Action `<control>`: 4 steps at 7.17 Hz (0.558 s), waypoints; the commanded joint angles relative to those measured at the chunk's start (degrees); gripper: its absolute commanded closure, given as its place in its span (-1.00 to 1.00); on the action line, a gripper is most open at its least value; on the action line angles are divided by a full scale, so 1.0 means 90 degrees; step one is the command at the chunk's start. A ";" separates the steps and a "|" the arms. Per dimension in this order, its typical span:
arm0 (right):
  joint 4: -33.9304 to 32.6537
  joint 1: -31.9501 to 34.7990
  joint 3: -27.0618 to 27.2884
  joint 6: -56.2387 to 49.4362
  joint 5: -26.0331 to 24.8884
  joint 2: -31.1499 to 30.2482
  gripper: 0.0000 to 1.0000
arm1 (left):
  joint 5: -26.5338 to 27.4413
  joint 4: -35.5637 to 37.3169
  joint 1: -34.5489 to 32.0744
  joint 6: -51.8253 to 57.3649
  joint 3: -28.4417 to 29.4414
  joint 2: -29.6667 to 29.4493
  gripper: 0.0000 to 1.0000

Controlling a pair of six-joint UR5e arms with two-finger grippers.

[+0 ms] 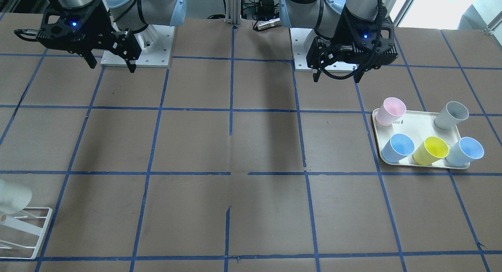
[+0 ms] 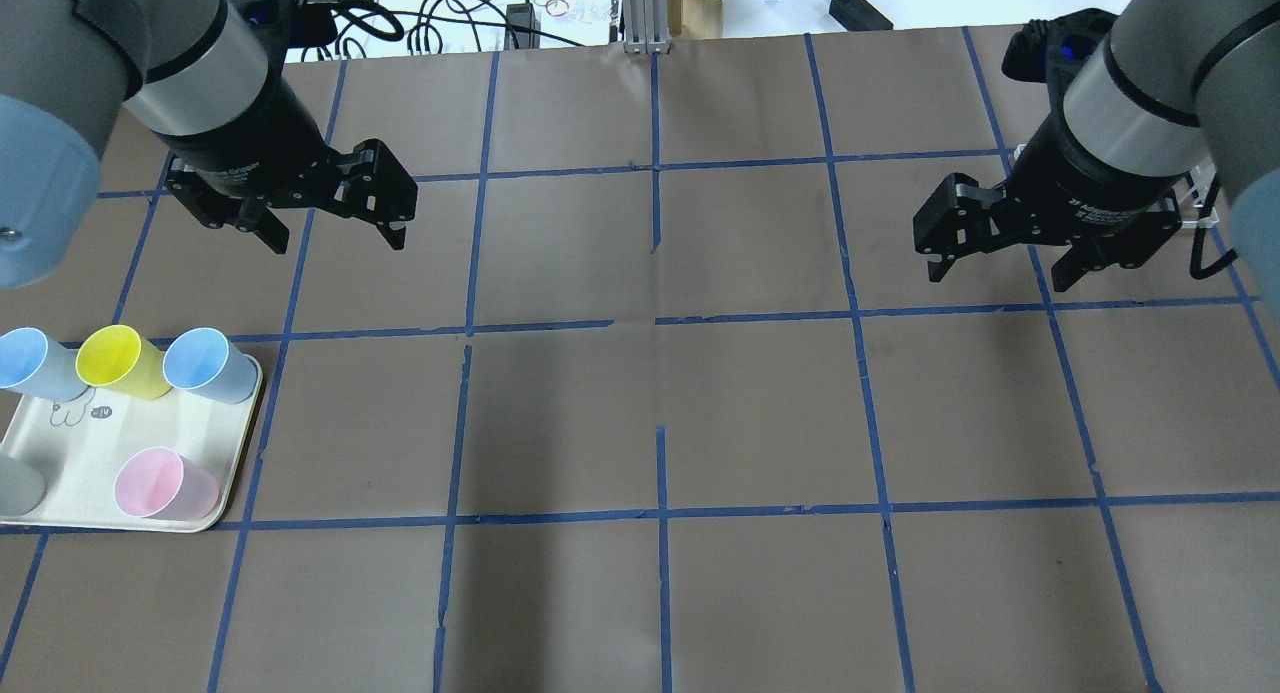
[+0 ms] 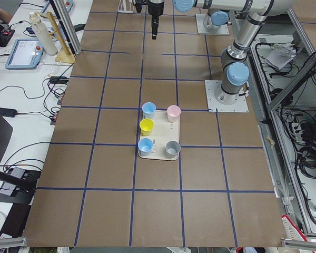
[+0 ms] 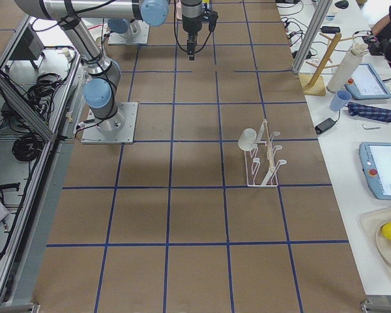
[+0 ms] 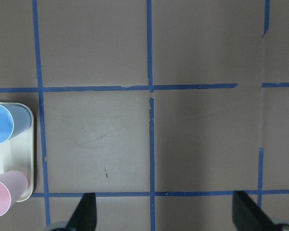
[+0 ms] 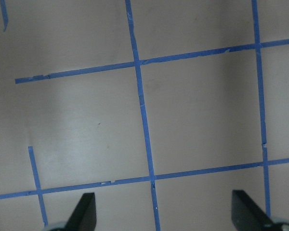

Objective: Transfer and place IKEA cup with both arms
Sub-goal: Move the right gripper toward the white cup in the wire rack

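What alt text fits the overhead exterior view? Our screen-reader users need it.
The robot's black left gripper and right gripper hang empty, fingers open, over a brown table gridded with blue tape. At the left edge a cream rectangular tray holds plastic cups: blue cup, yellow cup, second blue cup, pink cup, grey cup.

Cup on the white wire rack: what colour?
Off-white. The plain tapered plastic cup shows best in the exterior right view.

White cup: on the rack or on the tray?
On the rack. The white cup sits tipped on the wire rack; the tray holds a pink cup, grey cup, yellow cup and blue cups.
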 commanded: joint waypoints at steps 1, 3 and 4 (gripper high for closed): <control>-0.0257 -0.0843 -0.0045 -0.0933 0.0077 0.0150 -1.00 | -0.0001 -0.0002 -0.0003 0.0000 -0.0002 -0.0008 -1.00; -0.0728 -0.1419 -0.0045 -0.2056 0.0077 0.0433 -1.00 | -0.0011 -0.0002 0.0006 0.0010 -0.0002 -0.0018 -1.00; -0.1086 -0.1684 -0.0046 -0.2612 0.0077 0.0599 -1.00 | -0.0021 -0.0002 -0.0003 0.0000 -0.0002 -0.0018 -1.00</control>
